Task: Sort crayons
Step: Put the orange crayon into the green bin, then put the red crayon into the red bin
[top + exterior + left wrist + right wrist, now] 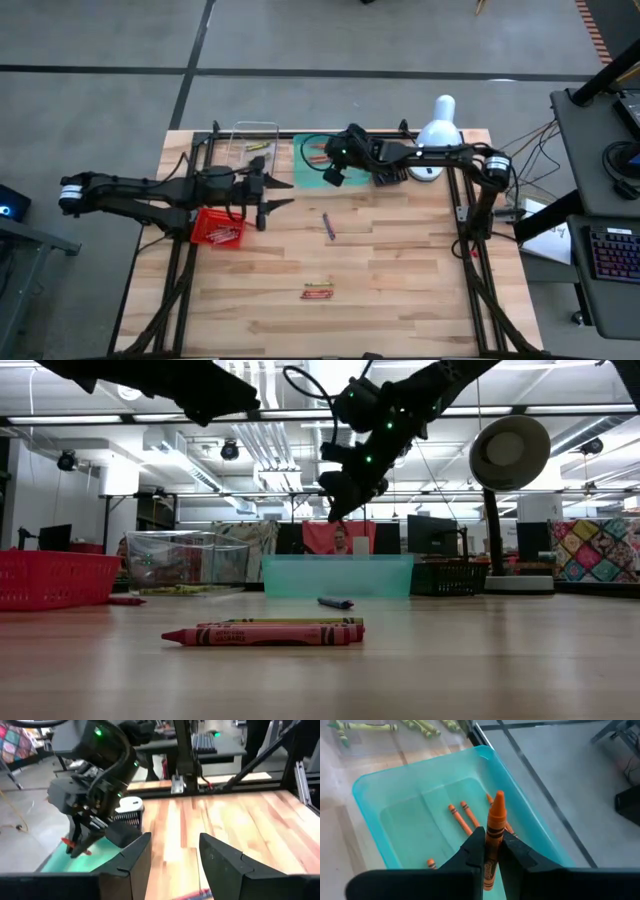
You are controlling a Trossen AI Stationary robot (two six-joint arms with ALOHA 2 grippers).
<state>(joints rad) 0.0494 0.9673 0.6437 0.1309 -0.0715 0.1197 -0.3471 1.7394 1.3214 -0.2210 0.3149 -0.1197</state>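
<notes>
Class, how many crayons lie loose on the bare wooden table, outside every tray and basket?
5: a purple crayon near the middle, a red crayon by the red basket, and two red crayons with a yellow-green crayon touching behind them, near the front edge.

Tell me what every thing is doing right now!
Left hand: open, empty, above the red basket.
Right hand: shut on an orange crayon, over the teal tray.
Teal tray: holds several orange crayons.
Clear bin: holds yellow-green crayons.
Purple crayon: lying loose on the table.
Red crayons: lying together on the table.
</notes>
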